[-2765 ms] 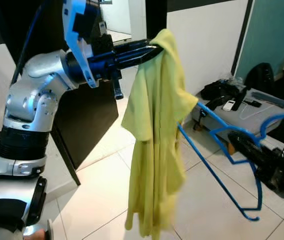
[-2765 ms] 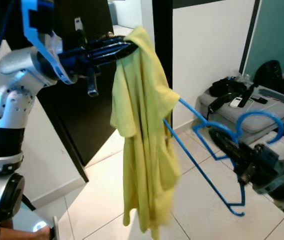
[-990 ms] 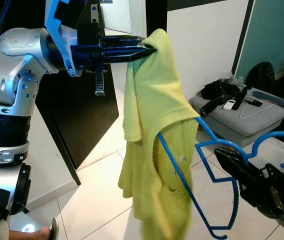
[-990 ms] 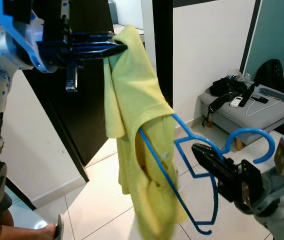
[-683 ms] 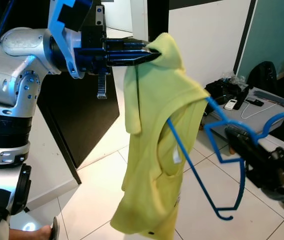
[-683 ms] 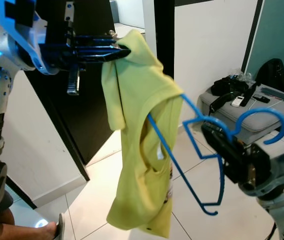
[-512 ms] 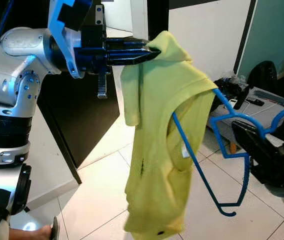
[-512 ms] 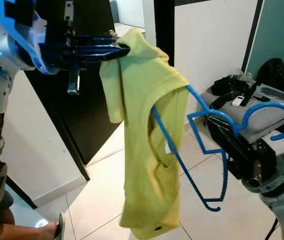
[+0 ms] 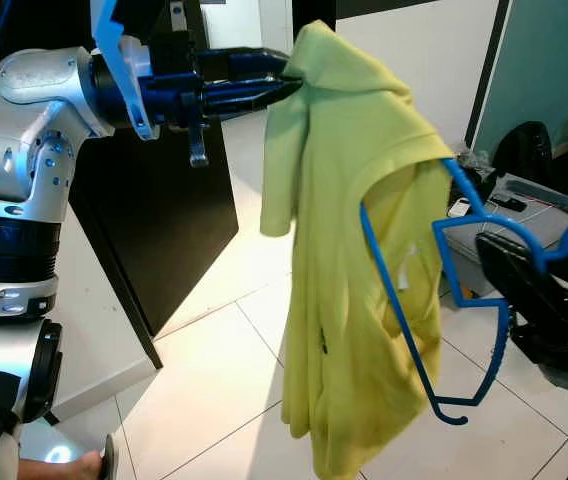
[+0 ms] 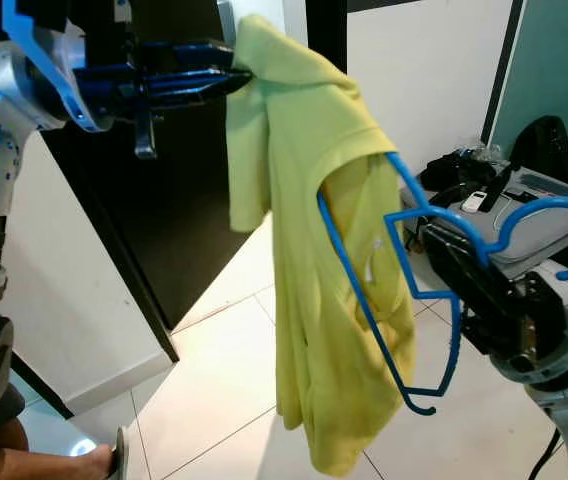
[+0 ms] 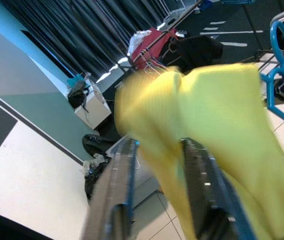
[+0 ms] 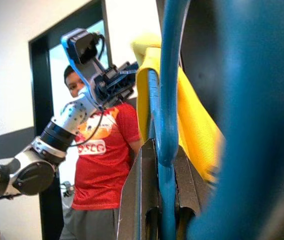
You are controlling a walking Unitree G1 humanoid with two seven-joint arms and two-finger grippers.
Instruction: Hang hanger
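While the left gripper (image 9: 289,80) pinches one yellow shirt (image 9: 354,280), right fingers (image 12: 139,200) seemingly clamp one blue hanger (image 9: 464,300).

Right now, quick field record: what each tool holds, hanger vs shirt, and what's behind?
left tool: raised, shut on the top of the shirt
right tool: shut on the hanger near its hook
hanger: blue, one arm pushed up inside the shirt, other arm and lower bar outside
shirt: yellow, hanging off the floor
behind: bags by the wall
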